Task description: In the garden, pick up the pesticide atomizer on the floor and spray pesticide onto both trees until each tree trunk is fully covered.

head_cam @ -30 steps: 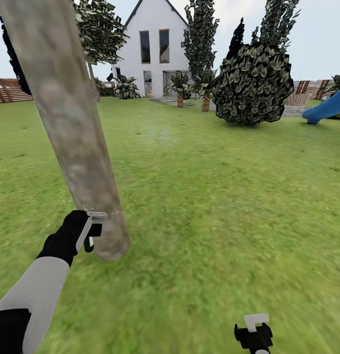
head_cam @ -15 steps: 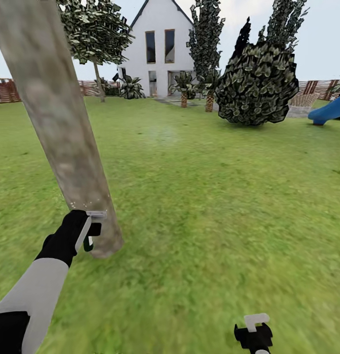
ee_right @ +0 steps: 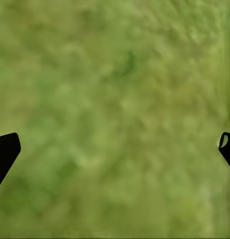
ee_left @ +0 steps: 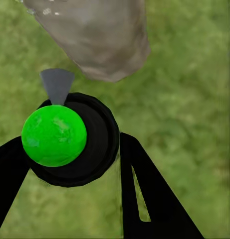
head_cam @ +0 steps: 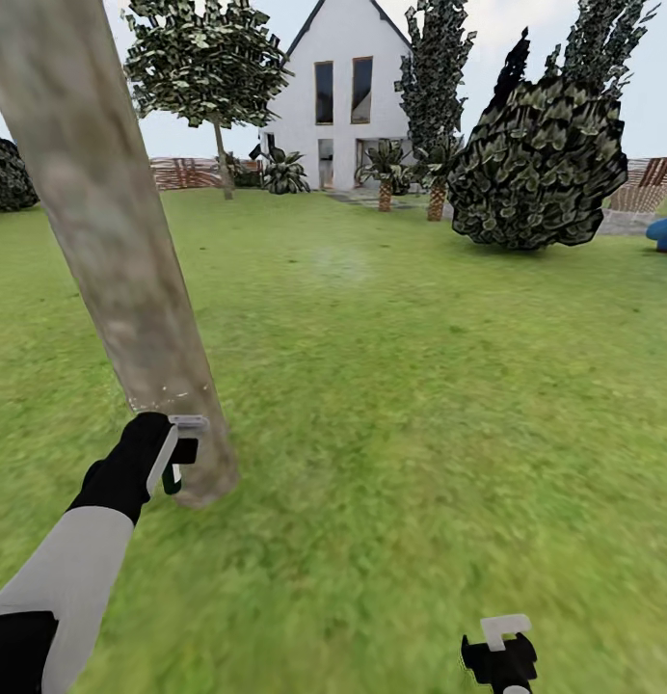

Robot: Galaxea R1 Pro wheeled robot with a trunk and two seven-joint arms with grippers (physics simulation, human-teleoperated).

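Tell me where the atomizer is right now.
The atomizer sits in the left gripper, low at the head view's left, right beside the base of the tree trunk on the grass.

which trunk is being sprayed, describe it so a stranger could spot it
On the lawn, look left. The trunk is the thick pale leaning column beside the left end effector. The other trees stand far back by the house, with thin stems.

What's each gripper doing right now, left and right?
Left gripper: shut on the round black atomizer with a green top, by the pale mottled tree trunk.
Right gripper: open, empty, over green grass.
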